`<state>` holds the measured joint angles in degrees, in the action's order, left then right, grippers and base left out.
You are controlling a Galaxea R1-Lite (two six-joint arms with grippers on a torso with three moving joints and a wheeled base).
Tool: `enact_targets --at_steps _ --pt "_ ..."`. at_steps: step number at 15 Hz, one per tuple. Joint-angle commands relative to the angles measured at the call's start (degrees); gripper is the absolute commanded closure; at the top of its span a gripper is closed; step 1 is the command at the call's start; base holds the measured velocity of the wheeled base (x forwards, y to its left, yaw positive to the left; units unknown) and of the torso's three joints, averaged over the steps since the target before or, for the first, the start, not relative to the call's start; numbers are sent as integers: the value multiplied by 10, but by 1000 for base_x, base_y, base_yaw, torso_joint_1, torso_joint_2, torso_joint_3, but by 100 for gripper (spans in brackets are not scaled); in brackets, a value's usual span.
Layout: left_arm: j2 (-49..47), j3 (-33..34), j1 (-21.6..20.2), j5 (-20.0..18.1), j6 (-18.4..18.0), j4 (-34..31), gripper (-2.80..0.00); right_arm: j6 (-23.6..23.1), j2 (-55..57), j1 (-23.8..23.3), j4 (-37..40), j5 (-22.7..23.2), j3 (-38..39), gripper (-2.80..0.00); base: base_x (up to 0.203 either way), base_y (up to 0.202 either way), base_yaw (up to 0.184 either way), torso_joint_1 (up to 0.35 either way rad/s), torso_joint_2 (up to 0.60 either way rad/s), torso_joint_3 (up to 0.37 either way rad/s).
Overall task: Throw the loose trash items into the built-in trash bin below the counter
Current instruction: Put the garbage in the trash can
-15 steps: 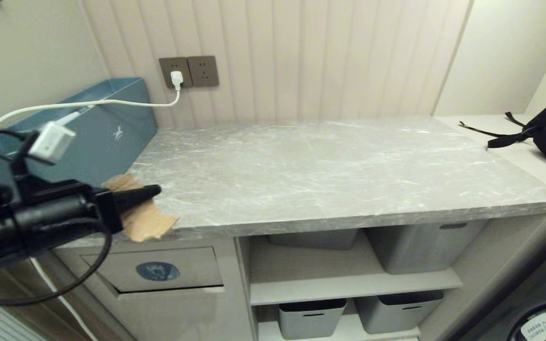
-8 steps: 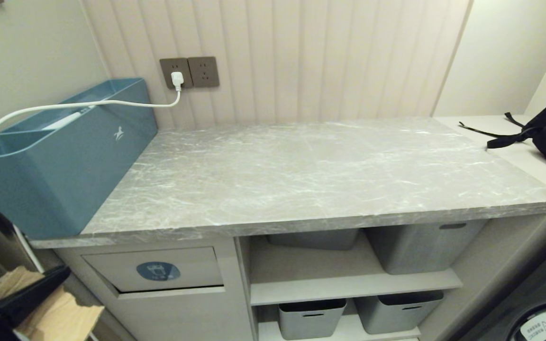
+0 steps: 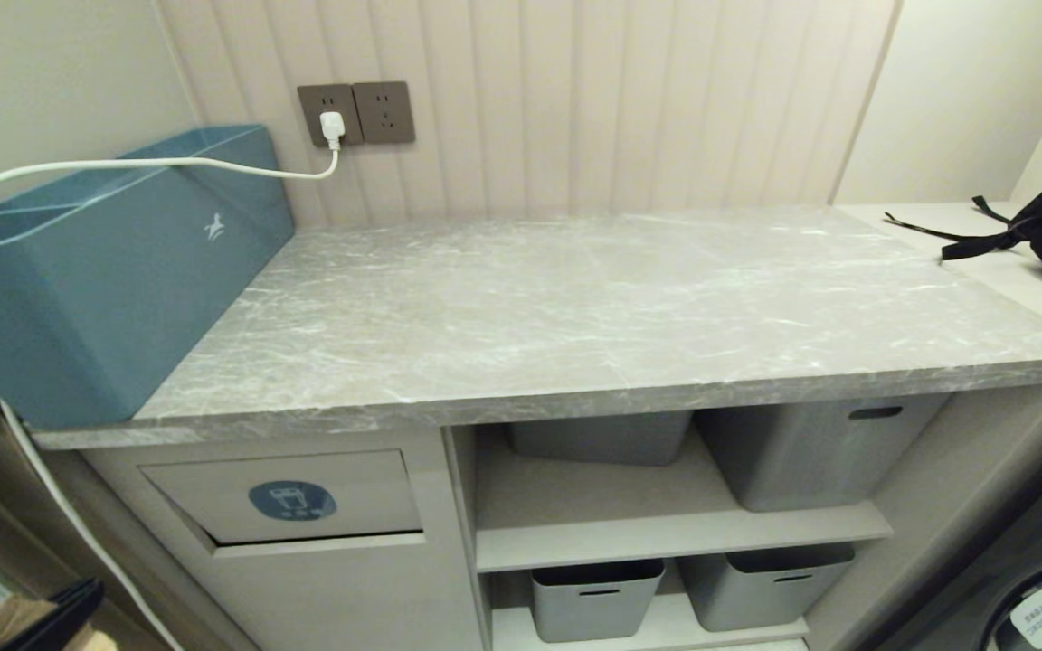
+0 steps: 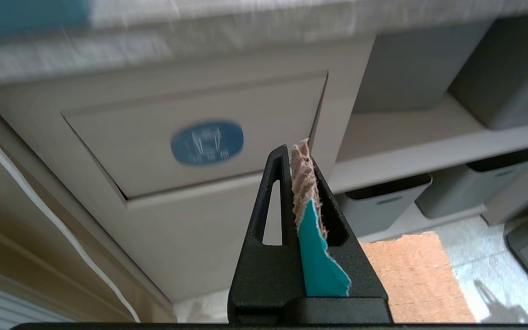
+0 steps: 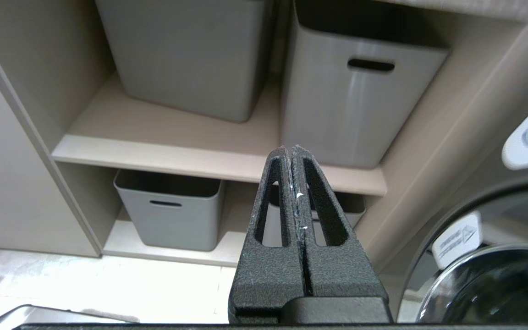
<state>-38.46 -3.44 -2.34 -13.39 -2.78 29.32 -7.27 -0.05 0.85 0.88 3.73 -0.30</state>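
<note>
Left claw (image 4: 298, 156) clamped on cardboard scrap (image 4: 312, 229), facing bin flap (image 4: 200, 137).

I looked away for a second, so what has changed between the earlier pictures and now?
The left gripper, shut on the cardboard scrap, has dropped from counter height to below its edge, in front of the trash bin flap. The head camera has shifted a little too. No scrap was released; the flap stays closed, and the right gripper stays shut and empty by the shelves.
</note>
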Motion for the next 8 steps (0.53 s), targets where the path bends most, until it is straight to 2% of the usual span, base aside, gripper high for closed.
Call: enact_targets --at_steps 1,5,8 --pt "18 5 0 -1 0 -10 0 5 0 0 0 0 0 0 0 0 0 -203 499 275" --pt "27 11 0 -1 -1 -39 0 47 0 0 -1 -18 0 0 0 0 0 -205 492 287" --pt "-8 -22 0 -1 -1 -39 0 46 0 0 -1 -19 0 0 0 0 0 -189 480 285"
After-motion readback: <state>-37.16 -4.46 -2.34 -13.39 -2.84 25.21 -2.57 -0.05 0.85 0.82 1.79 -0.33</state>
